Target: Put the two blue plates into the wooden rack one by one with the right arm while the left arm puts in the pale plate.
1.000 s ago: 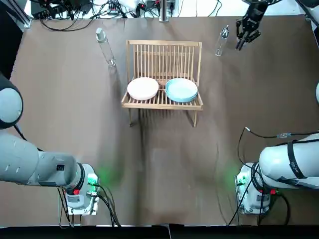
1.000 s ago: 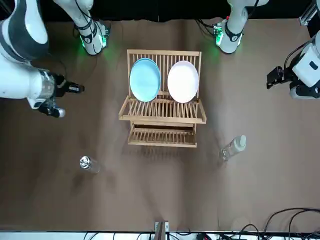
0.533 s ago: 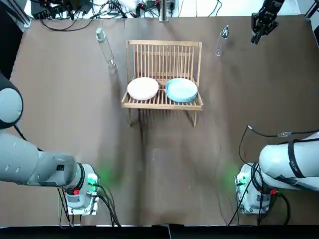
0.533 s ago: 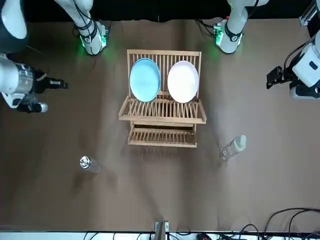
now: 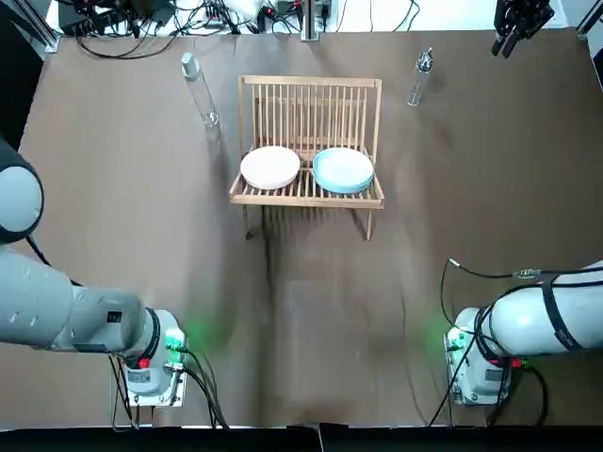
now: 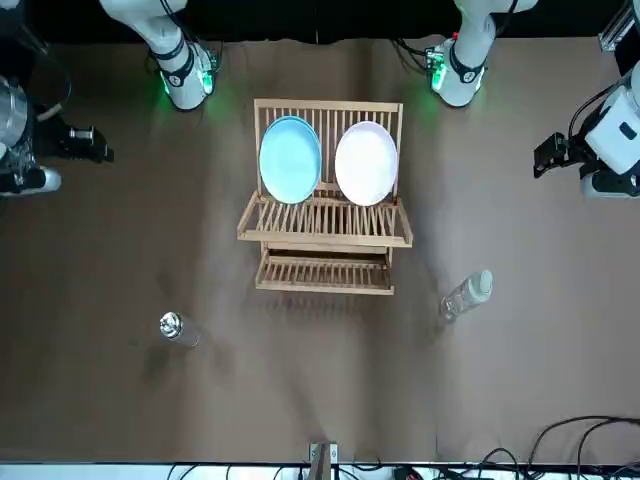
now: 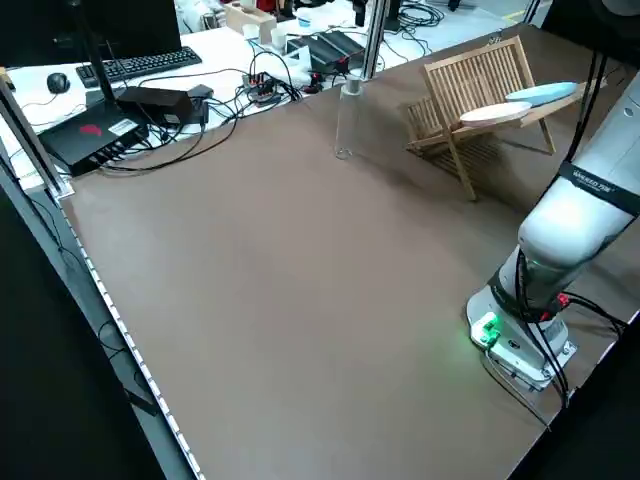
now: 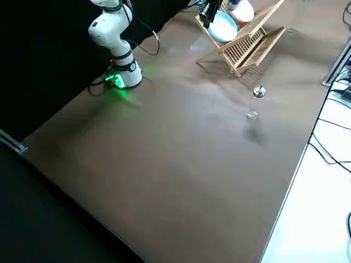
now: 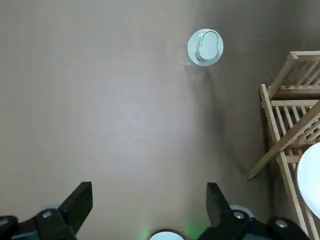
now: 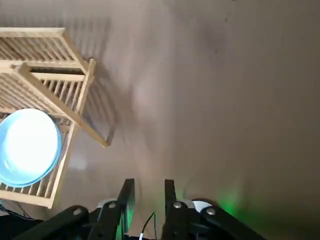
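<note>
The only writing I could find was a line of pale lettering on a black band around the left arm (image 7: 598, 190) in the left side view, too small for me to read, and a red mark on a black box (image 7: 95, 135) beyond the table edge, also illegible.

Both blue plates (image 5: 343, 169) stood in the wooden rack (image 5: 311, 94) just beside the pale plate (image 5: 270, 167). They overlapped so closely that I made out the rear one only as a second rim.

The right gripper (image 5: 521, 19) hung at the far right corner of the table (image 5: 311, 311), partly cut off by the frame, with its fingers a narrow gap apart and empty. The left gripper (image 9: 148, 189) was spread wide over bare table to the left of the rack, holding nothing, with a bottle (image 9: 205, 47) seen cap-on.
</note>
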Tool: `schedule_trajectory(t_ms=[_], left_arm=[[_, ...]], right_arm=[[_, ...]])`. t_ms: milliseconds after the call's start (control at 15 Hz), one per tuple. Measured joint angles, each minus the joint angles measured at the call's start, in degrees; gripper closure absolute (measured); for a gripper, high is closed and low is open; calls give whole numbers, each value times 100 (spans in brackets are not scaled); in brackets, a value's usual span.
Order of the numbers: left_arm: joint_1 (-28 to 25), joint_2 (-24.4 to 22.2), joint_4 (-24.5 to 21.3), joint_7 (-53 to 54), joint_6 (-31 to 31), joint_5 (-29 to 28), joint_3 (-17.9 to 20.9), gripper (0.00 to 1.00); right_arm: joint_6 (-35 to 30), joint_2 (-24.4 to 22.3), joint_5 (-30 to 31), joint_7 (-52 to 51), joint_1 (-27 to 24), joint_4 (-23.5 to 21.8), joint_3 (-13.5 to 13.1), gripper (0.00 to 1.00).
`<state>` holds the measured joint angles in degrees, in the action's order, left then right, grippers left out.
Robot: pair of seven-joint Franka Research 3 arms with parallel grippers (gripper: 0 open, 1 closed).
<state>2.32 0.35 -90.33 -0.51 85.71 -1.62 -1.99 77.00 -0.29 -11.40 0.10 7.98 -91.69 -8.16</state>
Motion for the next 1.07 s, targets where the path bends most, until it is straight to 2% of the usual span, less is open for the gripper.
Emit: schedule_trajectory(t_ms=[67, 400, 467, 600, 667, 733, 933, 1000, 1067], left_arm=[[-1, 0, 0, 0, 0, 0, 3, 0], [10, 0, -2, 0, 0, 0, -5, 0], [9, 0, -2, 0, 0, 0, -5, 0], [9, 0, -2, 0, 0, 0, -5, 0], [10, 0, -2, 0, 0, 0, -5, 0], [10, 0, -2, 0, 0, 0, -5, 0], [10, 0, -2, 0, 0, 0, -5, 0], [11, 0, -2, 0, 0, 0, -5, 0], [11, 0, -2, 0, 0, 0, -6, 0]], right_arm=[[2, -66, 14, 0, 0, 0, 50, 63], [194, -183, 379, 0, 0, -5, 199, 59], [272, -211, 428, -3, 0, -33, 205, 56], [515, -297, 642, -21, 3, -208, 273, 41], [953, -420, 786, -21, 5, -502, 338, 37], [1094, -470, 881, -21, 6, -629, 353, 30], [1207, -541, 1160, -22, -1, -791, 323, 4], [1213, -545, 1175, -22, -5, -794, 299, 0], [1213, -547, 1181, -22, -12, -794, 278, 0]])
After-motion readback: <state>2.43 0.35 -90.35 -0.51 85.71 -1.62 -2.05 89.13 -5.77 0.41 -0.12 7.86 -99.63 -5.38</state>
